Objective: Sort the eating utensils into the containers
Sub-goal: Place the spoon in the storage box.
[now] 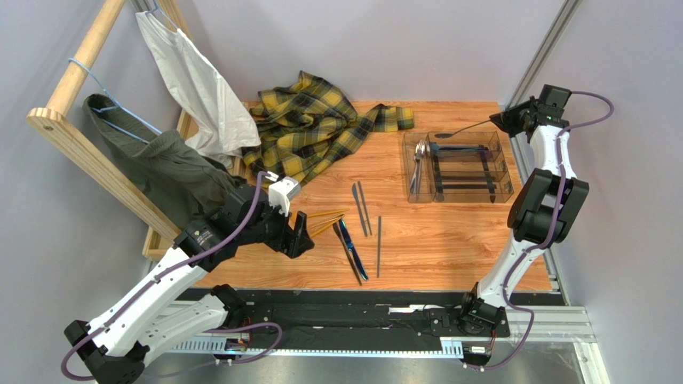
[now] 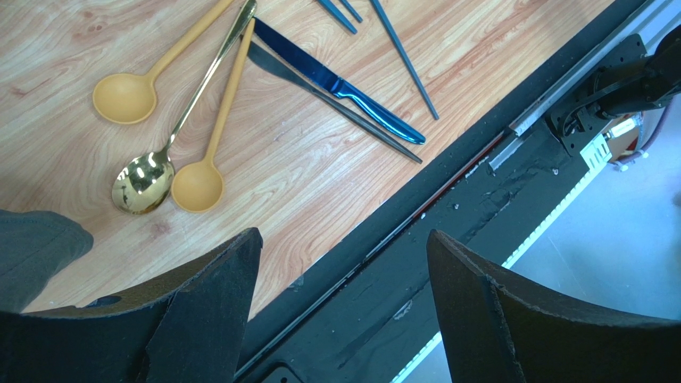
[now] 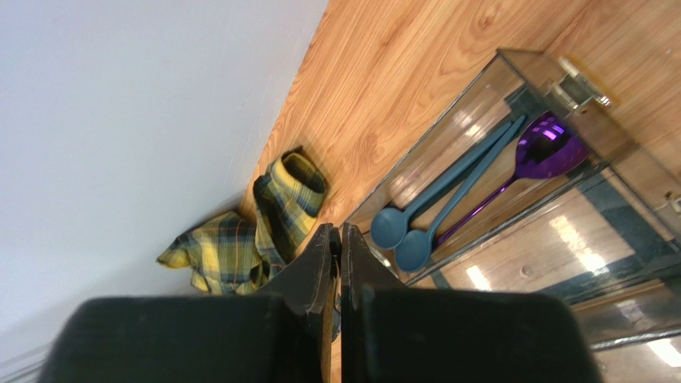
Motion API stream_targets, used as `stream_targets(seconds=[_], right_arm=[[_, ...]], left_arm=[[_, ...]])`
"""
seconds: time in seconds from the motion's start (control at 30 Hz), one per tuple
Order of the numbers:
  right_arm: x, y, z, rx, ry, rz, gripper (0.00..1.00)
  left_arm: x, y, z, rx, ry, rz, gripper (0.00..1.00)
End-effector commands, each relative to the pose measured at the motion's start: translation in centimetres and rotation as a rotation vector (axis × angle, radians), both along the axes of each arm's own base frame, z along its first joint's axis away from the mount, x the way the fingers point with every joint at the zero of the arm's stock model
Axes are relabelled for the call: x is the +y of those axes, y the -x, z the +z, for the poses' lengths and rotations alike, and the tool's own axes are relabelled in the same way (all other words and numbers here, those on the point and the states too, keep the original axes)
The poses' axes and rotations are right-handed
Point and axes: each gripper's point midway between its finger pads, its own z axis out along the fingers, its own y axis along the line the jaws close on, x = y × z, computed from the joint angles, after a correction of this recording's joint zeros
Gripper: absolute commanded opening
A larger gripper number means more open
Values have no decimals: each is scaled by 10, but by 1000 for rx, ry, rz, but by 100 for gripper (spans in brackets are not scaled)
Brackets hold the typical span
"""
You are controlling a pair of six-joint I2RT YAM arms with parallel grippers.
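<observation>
No readable text, label or number shows on anything here.

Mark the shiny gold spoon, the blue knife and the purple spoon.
shiny gold spoon point(image 2: 142, 183): left wrist view, on its bowl.
blue knife point(image 2: 380, 114): left wrist view, on its handle.
purple spoon point(image 3: 550, 148): right wrist view, on its bowl.

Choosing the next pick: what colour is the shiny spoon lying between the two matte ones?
Gold. The shiny spoon shows best in the left wrist view.

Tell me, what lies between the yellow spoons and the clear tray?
Two slim grey utensils lie side by side there, then bare wood up to the tray; the overhead view shows it.
</observation>
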Motion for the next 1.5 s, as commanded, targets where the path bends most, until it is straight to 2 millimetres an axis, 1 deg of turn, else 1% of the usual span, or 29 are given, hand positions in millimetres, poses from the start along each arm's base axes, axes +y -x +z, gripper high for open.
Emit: stream_targets(seconds=[0.0, 0.07, 0.1, 0.17, 0.2, 0.27, 0.43, 0.7, 0.77, 0.9, 0.93, 1.0, 1.03, 1.07, 1.13, 1.17, 1.23, 1.27, 1.3, 1.33, 1.37, 1.4, 1.43, 1.47], right_arm=[[-19, -7, 2, 2, 51, -21, 0], [-24, -9, -5, 14, 60, -29, 0], [-26, -11, -14, 28, 64, -30, 0], [-28, -15, -18, 34, 67, -22, 0], [-28, -17, -25, 45, 61, -21, 0], [-29, -20, -27, 42, 59, -21, 0], [-33, -24, -44, 59, 35, -52, 0], [-26, -26, -58, 74, 35, -48, 1], [-23, -25, -61, 79, 31, -44, 4], [-18, -22, -70, 88, 6, -37, 22], [-18, -21, -70, 89, 4, -40, 30], [-15, -19, -67, 82, 6, -36, 34], [-15, -18, -68, 85, 1, -36, 40], [-14, -17, -62, 75, 6, -37, 42], [-14, -14, -58, 71, 11, -39, 48], [-14, -11, -47, 54, 19, -43, 50], [-15, -9, -37, 34, 29, -55, 54], [-14, -5, -26, 18, 34, -66, 55], [-16, -5, -17, -11, 44, -70, 56], [-15, -2, -10, -23, 46, -75, 56], [-14, 5, -1, -36, 49, -88, 59], [-15, 5, 10, -72, 59, -101, 60], [-14, 8, 14, -82, 56, -106, 60], [-12, 13, 28, -110, 59, -110, 61]], left_arm=[[-3, -1, 2, -5, 18, 2, 85], [-3, -1, 2, -3, 18, 0, 84], [-4, -2, 1, 0, 16, 0, 84], [-3, -3, -1, 5, 9, 6, 84], [-4, -3, -2, 9, 7, 4, 84], [-4, -3, -3, 13, 3, 2, 85], [-4, -4, -5, 18, -4, 10, 85], [-3, -4, -6, 22, -13, 16, 85], [-3, -5, -6, 20, -12, 17, 85], [-2, -5, -6, 19, -13, 19, 85], [-2, -5, -5, 15, -10, 19, 85], [-2, -5, -4, 13, -8, 19, 84], [-2, -5, -5, 15, -10, 19, 84], [-2, -5, -4, 12, -8, 21, 85], [-2, -5, -4, 12, -8, 21, 84], [-2, -5, -4, 11, -7, 21, 85], [-2, -5, -4, 11, -7, 21, 85], [-2, -5, -3, 8, -4, 21, 85], [-1, -5, -3, 8, -6, 22, 85], [-1, -5, -3, 6, -6, 21, 85], [-1, -5, -2, 5, -6, 24, 85], [-1, -5, -2, 5, -6, 23, 85], [0, -5, -3, 6, -7, 27, 85], [0, -5, -2, 3, -6, 27, 85]])
